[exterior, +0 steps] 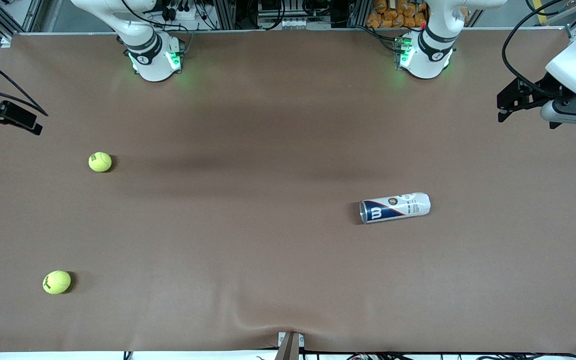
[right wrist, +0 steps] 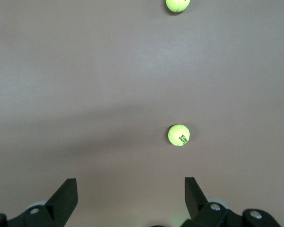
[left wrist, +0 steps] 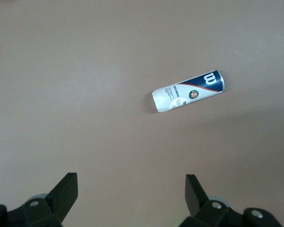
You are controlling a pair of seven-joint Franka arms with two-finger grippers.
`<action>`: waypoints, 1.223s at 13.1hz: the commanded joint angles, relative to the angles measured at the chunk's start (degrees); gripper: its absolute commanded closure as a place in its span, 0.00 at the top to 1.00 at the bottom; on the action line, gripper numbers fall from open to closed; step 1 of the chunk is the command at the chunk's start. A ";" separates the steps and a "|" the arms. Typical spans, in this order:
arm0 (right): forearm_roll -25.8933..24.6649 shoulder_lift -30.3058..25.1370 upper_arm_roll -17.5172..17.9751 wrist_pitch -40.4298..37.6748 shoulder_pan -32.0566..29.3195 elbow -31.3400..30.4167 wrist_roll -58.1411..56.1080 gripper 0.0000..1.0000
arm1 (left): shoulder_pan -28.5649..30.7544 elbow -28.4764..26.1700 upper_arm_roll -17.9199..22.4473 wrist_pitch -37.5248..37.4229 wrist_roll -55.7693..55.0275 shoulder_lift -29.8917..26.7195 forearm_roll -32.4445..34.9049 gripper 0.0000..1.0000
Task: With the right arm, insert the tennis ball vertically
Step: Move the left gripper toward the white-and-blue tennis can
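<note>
Two yellow-green tennis balls lie toward the right arm's end of the table: one and a second nearer the front camera. A blue-and-white ball can lies on its side toward the left arm's end, its blue end pointing at the balls' end. My right gripper hangs open and empty over the table's edge at its own end, apart from both balls. My left gripper waits open and empty above the table at its own end.
The brown mat covers the whole table and shows a slight wrinkle near the front edge. Both arm bases stand along the edge farthest from the front camera. A small mount sits at the front edge.
</note>
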 commanded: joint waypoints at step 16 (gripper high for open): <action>0.26 0.93 0.16 -0.62 -0.83 0.87 -0.03 1.00 | 0.56 1.12 0.18 -0.60 0.55 1.41 0.23 1.00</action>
